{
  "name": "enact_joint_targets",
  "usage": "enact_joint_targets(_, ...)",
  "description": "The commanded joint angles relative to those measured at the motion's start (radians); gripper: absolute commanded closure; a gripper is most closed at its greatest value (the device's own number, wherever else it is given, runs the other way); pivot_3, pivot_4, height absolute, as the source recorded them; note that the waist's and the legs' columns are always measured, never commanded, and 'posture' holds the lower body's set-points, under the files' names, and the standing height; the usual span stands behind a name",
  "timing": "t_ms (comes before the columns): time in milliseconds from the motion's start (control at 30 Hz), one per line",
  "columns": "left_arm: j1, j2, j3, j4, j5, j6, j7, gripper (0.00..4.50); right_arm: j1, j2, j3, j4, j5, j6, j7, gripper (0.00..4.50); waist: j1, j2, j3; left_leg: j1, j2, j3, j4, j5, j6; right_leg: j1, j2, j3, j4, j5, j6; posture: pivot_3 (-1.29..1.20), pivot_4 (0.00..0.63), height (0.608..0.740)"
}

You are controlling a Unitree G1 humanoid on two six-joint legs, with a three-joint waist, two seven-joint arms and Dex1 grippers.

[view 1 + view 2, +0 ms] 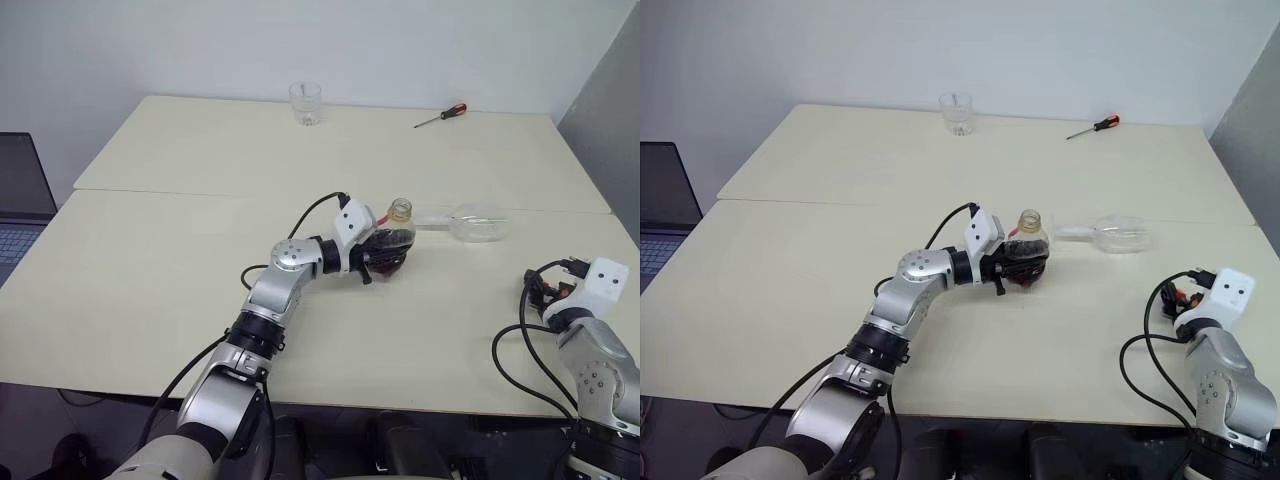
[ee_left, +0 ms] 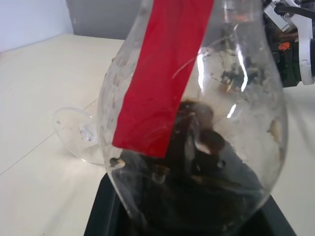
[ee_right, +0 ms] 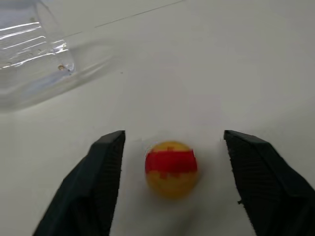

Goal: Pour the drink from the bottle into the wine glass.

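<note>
My left gripper (image 1: 383, 260) is shut on the bottle (image 1: 392, 243) near the table's middle. The bottle stands roughly upright with its neck uncapped. A red band runs down its clear wall (image 2: 162, 73), and the dark brown drink (image 2: 197, 196) lies low inside. Just right of the bottle, the wine glass (image 1: 478, 222) lies on its side, with its foot (image 2: 81, 135) toward the bottle. My right gripper (image 3: 174, 137) is open low over the table near the right front edge. A yellow cap with a red stripe (image 3: 171, 168) rests on the table between its fingers, untouched.
A short clear tumbler (image 1: 305, 103) stands at the table's far edge, and a red-handled screwdriver (image 1: 441, 115) lies to its right. A laptop (image 1: 20, 200) sits off the left side. A grey partition (image 1: 610, 120) rises on the right.
</note>
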Motion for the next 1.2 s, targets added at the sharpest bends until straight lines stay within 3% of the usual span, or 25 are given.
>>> enact_joint_targets(33, -0.02, -0.006, 0.002, -0.045, -0.016, -0.015, -0.009, 3.31, -0.005, -0.055, -0.02, -0.12, 0.017, 0.053, 0.006, 0.0, 0.001, 0.0, 0.0, 0.0, 0.0, 0.0, 0.0, 0.0, 0.0, 0.0, 0.0, 0.0, 0.0, 0.0, 0.0, 0.0, 0.15, 0.74)
enact_joint_targets(333, -0.013, 0.018, 0.023, -0.038, -0.016, -0.003, 0.014, 3.31, 0.052, -0.23, 0.028, -0.33, 0.071, 0.22, 0.14, 0.0, 0.001, 0.0, 0.0, 0.0, 0.0, 0.0, 0.0, 0.0, 0.0, 0.0, 0.0, 0.0, 0.0, 0.0, 0.0, 0.0, 0.15, 0.74)
enact_joint_targets(500, -0.016, 0.043, 0.101, 0.03, 0.013, -0.067, 0.154, 3.31, -0.122, -0.268, 0.13, -0.538, 0.382, 0.305, 0.301, 0.0, -0.016, 0.0, 0.0, 0.001, 0.001, -0.002, 0.0, 0.0, 0.0, 0.0, 0.001, 0.001, 0.001, 0.0, 0.0, 0.0, 0.15, 0.74)
enact_joint_targets(633, -0.068, 0.053, 0.187, 0.183, 0.029, -0.144, 0.319, 3.31, -0.259, -0.272, 0.304, -0.588, 0.488, 0.38, 0.306, 0.0, -0.007, -0.001, 0.001, 0.0, 0.001, -0.005, -0.001, 0.0, 0.0, 0.001, 0.002, -0.003, 0.0, 0.0, 0.0, 0.0, 0.15, 0.74)
enact_joint_targets(967, -0.171, 0.185, 0.342, 0.492, 0.048, -0.268, 0.572, 3.31, -0.461, -0.206, 0.56, -0.372, 0.285, 0.303, 0.268, 0.0, 0.004, -0.005, 0.001, -0.002, 0.001, 0.0, 0.003, 0.0, 0.0, 0.0, -0.002, -0.002, -0.001, 0.001, 0.001, 0.0, 0.15, 0.74)
enact_joint_targets(1200, -0.1, 0.283, 0.382, 0.453, 0.043, -0.283, 0.616, 3.31, -0.52, -0.125, 0.633, -0.216, 0.153, 0.22, 0.286, 0.0, 0.002, -0.005, 0.001, -0.002, 0.003, 0.001, 0.001, 0.0, 0.0, -0.001, -0.001, -0.003, 0.0, 0.003, -0.003, 0.0, 0.15, 0.74)
